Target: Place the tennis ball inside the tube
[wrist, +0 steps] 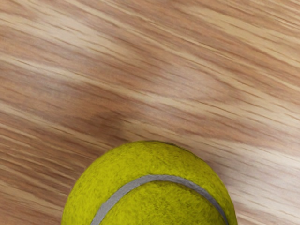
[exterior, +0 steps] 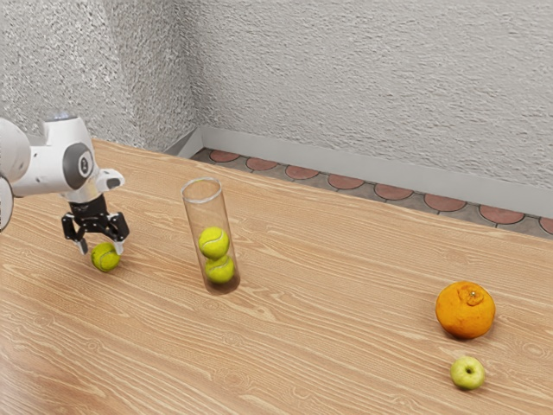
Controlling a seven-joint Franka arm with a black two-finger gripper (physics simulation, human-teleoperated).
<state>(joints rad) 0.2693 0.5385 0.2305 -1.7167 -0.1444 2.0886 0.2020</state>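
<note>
A black two-finger end effector on a white robot arm reaches down over a yellow-green tennis ball on a light-brown, wood-grained worktop, its fingers apart on either side of the ball and not clamped on it. The ball, outside the tube, sits at the exterior view's left; the wrist view frames its fuzzy surface and curved grey seam close under the hand. Near it, toward the exterior view's right, a clear, brownish-tinted cylindrical tube stands upright with two more yellow-green balls stacked inside, one atop the other. Well apart, at the exterior view's right, rest a round orange fruit and, just beside it, a small yellow-green apple. Behind rises a rough grey wall.
</note>
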